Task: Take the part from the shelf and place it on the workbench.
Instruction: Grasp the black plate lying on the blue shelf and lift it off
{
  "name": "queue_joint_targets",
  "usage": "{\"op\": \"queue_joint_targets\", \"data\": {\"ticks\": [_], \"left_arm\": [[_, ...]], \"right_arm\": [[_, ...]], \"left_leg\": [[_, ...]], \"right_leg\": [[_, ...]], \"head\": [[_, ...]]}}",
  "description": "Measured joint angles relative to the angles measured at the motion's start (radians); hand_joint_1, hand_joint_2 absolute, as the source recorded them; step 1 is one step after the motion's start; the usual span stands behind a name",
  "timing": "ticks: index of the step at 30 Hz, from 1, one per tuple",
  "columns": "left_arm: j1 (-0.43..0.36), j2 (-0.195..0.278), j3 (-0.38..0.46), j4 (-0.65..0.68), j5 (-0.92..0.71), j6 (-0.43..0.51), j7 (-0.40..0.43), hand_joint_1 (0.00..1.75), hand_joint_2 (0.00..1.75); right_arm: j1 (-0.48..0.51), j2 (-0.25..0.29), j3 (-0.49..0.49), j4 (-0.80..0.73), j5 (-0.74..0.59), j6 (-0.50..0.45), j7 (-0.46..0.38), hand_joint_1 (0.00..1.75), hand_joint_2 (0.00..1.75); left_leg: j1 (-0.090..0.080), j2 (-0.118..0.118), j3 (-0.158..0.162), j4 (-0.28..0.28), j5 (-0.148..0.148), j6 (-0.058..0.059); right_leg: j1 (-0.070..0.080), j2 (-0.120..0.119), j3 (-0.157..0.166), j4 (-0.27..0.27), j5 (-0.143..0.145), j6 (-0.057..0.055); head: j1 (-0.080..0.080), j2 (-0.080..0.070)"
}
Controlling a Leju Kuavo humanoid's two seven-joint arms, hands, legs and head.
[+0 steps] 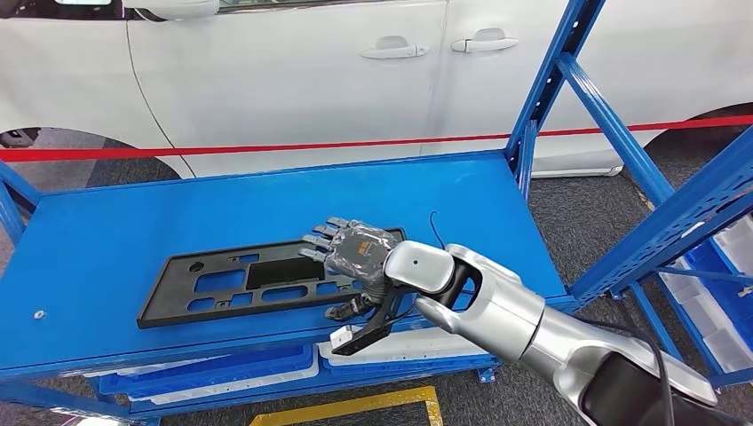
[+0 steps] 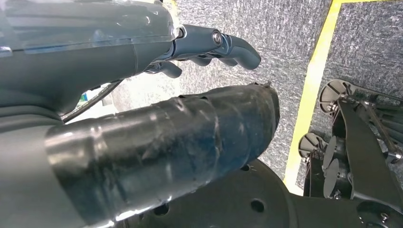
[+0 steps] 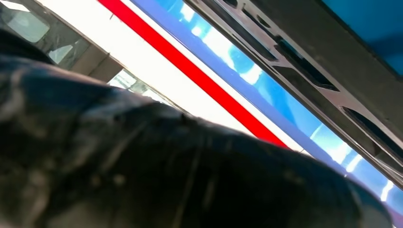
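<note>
A flat black plastic part [image 1: 231,284] with several rectangular cut-outs lies on the blue shelf board [image 1: 133,222], near its front edge. My right hand [image 1: 355,253] lies over the part's right end, fingers stretched flat and apart on top, thumb down at the part's front edge. The part still lies flat on the board. The right wrist view shows the part [image 3: 323,61] from close up, beyond the dark blurred hand [image 3: 166,175]. My left hand [image 2: 119,61] hangs above the grey floor, its fingers [image 2: 218,45] loosely bent, holding nothing.
Blue shelf uprights [image 1: 542,98] and braces rise at the right. A white car [image 1: 293,62] stands behind a red tape barrier [image 1: 266,148]. White bins [image 1: 400,346] sit on the lower shelf level, others at the right [image 1: 710,293]. A yellow floor line [image 1: 346,406] runs below.
</note>
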Motion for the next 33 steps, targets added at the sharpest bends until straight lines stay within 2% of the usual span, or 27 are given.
{"op": "queue_joint_targets", "data": {"ticks": [10, 33], "left_arm": [[-0.001, 0.0, 0.002, 0.0, 0.0, -0.017, 0.006, 0.0, 0.0], [-0.001, 0.003, 0.007, 0.0, 0.0, -0.034, 0.017, 0.0, 0.0]], "right_arm": [[-0.014, 0.037, 0.024, 0.035, -0.004, 0.001, -0.002, 0.0, 0.0], [-0.018, 0.068, 0.046, 0.102, -0.027, 0.018, -0.009, 0.0, 0.0]], "left_leg": [[0.0, 0.0, 0.0, 0.0, 0.0, 0.0], [0.0, 0.0, 0.0, 0.0, 0.0, 0.0]], "right_leg": [[0.0, 0.0, 0.0, 0.0, 0.0, 0.0], [0.0, 0.0, 0.0, 0.0, 0.0, 0.0]], "head": [[0.0, 0.0], [0.0, 0.0]]}}
